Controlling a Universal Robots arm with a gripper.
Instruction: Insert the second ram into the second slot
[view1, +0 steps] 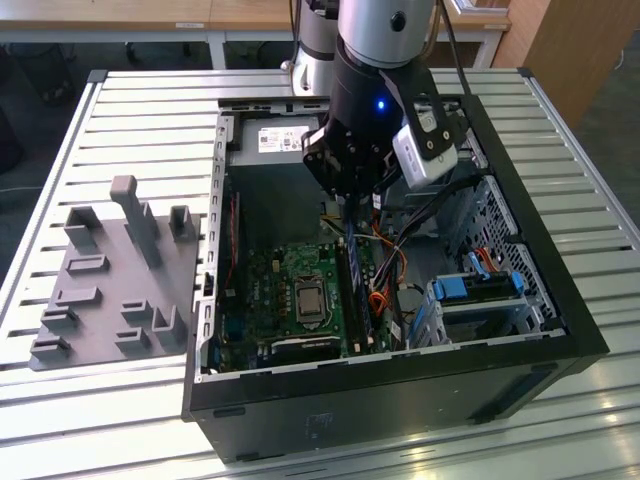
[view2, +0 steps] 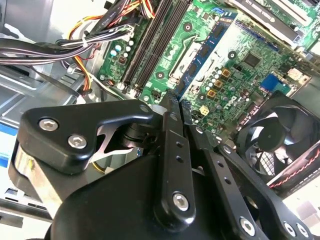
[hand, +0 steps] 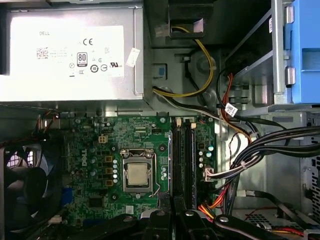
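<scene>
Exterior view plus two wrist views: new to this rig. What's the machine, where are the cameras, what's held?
One robot arm with a black two-finger hand reaches down into an open black computer case lying on a slatted metal table. The exterior view is from a camera off the arm; both wrist views are from cameras riding on the arm, looking past the hand at the green motherboard. In the second wrist view the hand appears shut on a long thin blue circuit-board stick, a memory module, held above the board near two black memory slots. On the exterior view's left, beside the case, sits a grey tray with upright holders.
</scene>
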